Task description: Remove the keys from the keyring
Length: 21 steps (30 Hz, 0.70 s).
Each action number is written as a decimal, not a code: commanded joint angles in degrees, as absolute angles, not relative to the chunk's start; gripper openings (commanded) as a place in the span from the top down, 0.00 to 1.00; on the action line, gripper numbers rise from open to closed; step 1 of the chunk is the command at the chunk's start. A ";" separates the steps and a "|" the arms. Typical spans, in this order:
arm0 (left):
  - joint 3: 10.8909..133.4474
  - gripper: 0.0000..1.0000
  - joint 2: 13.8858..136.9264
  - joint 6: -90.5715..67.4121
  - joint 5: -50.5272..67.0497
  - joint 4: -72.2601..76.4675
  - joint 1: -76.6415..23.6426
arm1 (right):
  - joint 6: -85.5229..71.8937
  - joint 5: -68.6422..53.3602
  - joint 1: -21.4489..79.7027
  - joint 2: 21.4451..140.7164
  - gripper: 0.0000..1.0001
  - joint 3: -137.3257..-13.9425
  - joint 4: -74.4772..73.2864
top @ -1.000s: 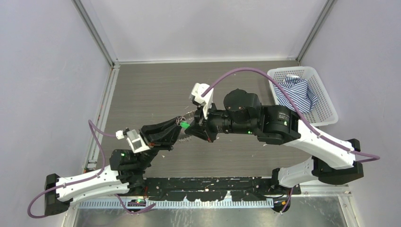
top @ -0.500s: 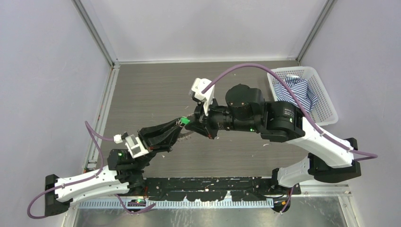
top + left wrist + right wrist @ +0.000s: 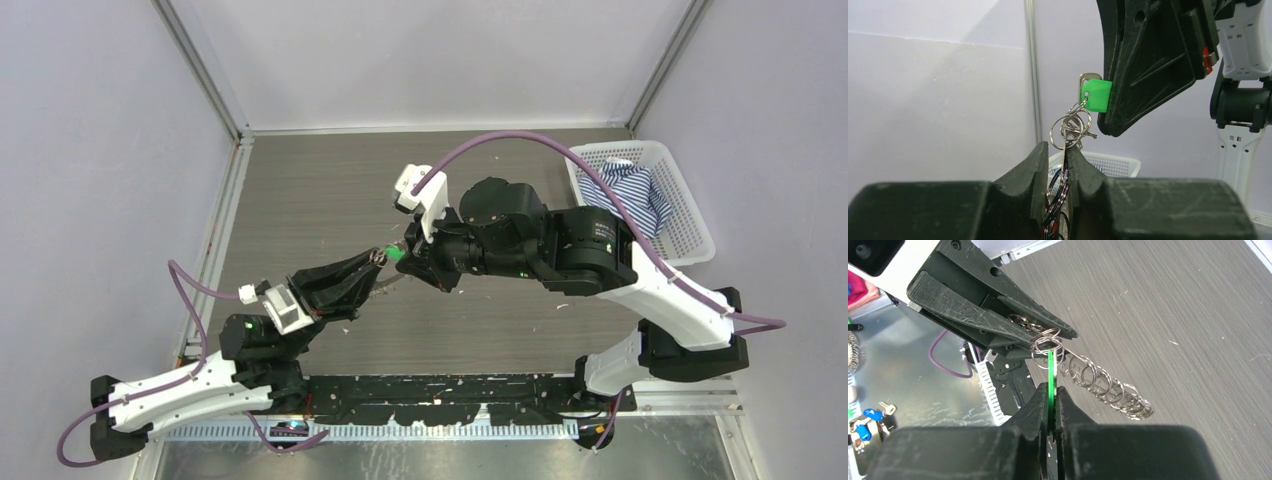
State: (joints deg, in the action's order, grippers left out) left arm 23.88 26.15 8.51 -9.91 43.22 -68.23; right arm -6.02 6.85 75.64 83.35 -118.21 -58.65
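My left gripper [image 3: 377,264] is shut on the keyring [image 3: 1068,131], a cluster of thin silvery wire rings pinched between its fingertips [image 3: 1041,162]. My right gripper [image 3: 402,256] is shut on the green-headed key [image 3: 1049,371], which hangs from that cluster. The green head [image 3: 1096,95] shows beside the right gripper's black fingers [image 3: 1148,65]. The two grippers meet tip to tip above the table's middle. A string of silvery pieces [image 3: 1109,388] trails from the ring in the right wrist view. They are rings, not keys.
A white basket [image 3: 690,215] with a striped cloth [image 3: 625,195] stands at the back right and also shows in the left wrist view [image 3: 1118,162]. Small blue-headed keys [image 3: 868,416] lie on the metal ledge beyond the table's near edge.
The meeting point of the grippers has shifted slightly up and right. The right wrist has turned and its camera end has swung left. Both grips are unchanged.
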 commanded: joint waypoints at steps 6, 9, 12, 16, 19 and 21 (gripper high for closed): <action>26.33 1.00 23.96 12.61 -13.03 43.53 -67.89 | -8.65 12.30 75.75 80.85 0.99 -118.65 -59.87; 26.40 1.00 23.59 12.16 -12.58 43.88 -67.92 | -8.24 13.97 75.74 80.27 0.99 -117.93 -59.66; 26.44 1.00 23.22 11.11 -11.59 44.40 -67.92 | -7.24 15.49 75.76 79.66 0.99 -116.88 -59.36; 26.81 1.00 22.92 10.57 -8.69 42.36 -67.94 | -5.90 17.61 75.74 79.42 0.99 -116.66 -57.78; 27.50 1.00 23.29 10.38 -7.30 40.45 -67.93 | -4.85 19.14 75.67 80.50 0.99 -118.34 -58.40; 27.81 1.00 23.53 10.23 -7.39 39.98 -67.94 | -3.73 19.90 75.75 80.59 0.99 -118.31 -58.92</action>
